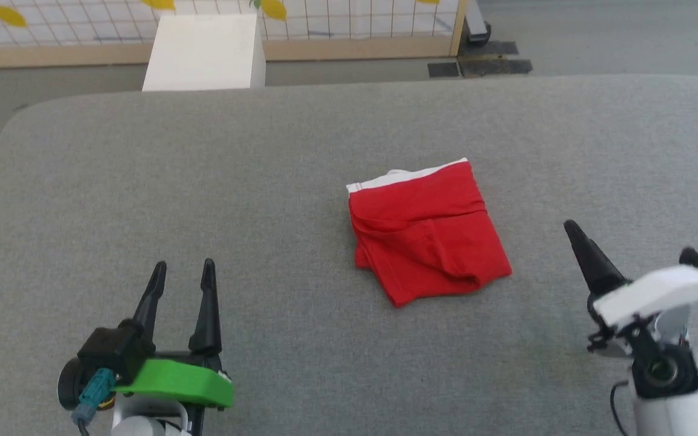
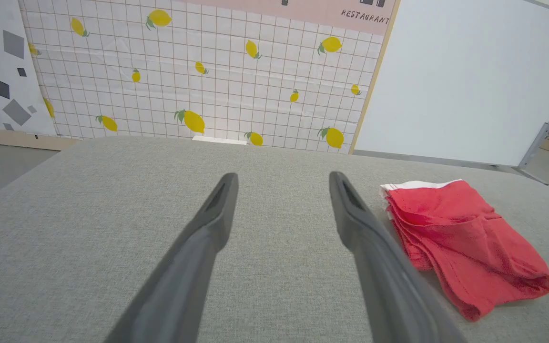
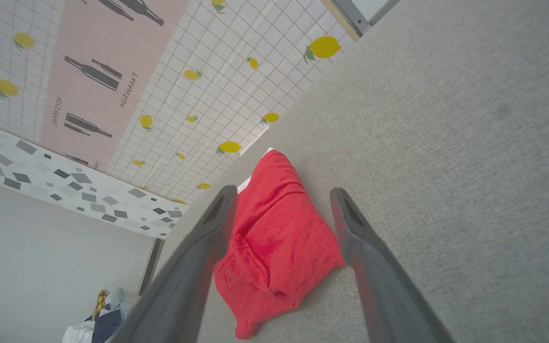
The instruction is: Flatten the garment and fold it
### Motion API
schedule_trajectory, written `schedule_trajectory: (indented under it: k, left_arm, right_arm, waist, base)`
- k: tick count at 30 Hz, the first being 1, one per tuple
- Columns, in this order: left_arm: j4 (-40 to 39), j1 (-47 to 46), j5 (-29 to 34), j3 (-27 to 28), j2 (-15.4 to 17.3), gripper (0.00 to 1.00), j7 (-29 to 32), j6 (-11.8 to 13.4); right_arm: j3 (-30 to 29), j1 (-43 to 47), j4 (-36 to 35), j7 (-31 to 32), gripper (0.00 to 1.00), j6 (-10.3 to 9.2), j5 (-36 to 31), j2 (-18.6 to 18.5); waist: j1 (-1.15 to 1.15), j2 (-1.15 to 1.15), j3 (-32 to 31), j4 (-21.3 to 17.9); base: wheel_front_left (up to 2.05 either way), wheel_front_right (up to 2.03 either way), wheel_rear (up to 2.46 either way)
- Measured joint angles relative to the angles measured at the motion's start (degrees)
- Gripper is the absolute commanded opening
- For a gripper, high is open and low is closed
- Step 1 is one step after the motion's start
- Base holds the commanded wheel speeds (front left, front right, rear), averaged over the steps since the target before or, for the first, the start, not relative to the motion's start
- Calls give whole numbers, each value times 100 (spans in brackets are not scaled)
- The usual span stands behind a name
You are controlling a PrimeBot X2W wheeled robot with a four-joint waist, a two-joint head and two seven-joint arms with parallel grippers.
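Note:
The garment [image 1: 425, 233] is a bright red cloth with a white band along its far edge, lying in a compact folded bundle right of the middle of the grey table [image 1: 143, 181]. My left gripper [image 1: 183, 265] hovers open and empty at the near left, well apart from the cloth. In the left wrist view the garment [image 2: 455, 238] lies to the right of the spread fingers of that gripper [image 2: 281, 178]. My right gripper [image 1: 573, 233] is turned on its side, near and right of the cloth. Its wrist view shows this gripper [image 3: 281, 193] open, with the garment [image 3: 274, 238] beyond its fingers.
A white box [image 1: 203, 51] stands on the floor past the table's far edge. Behind it runs a lemon-patterned grid panel [image 2: 208, 71] on a wooden frame. Bare grey tabletop surrounds the cloth on all sides. A pile of clothes [image 3: 98, 324] lies off the table.

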Motion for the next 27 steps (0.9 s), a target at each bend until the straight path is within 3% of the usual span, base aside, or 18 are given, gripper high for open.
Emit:
schedule_trajectory:
  k: [6,10,19,26,27]
  left_arm:
    - [-75,-224,18,-68,0,100,0,0]
    - [-112,-405,18,-153,-1,100,1,-1]
    - [-138,-561,11,-285,-1,100,1,-1]
    - [-144,-589,-1,-316,-1,100,0,-1]
    - [-144,-589,-2,-319,-1,100,0,-1]
  right_arm:
    - [-701,-1093,1189,1690,100,0,101,-22]
    - [-1053,-1712,1818,2499,100,0,-309,-92]
    - [-1523,-2351,2320,3360,100,0,-1479,-154]
    - [-1640,-2506,2291,3694,100,0,-1791,-69]
    - [-1634,-2506,2275,3760,55,0,-1796,-62]
  waist:
    - [0,0,301,166]
    - [0,0,476,367]
    - [0,0,760,901]
    - [0,0,891,1252]
    - [1,0,901,1287]
  base:
    - [0,0,0]
    - [0,0,0]
    - [0,0,0]
    - [0,0,0]
    - [0,0,0]
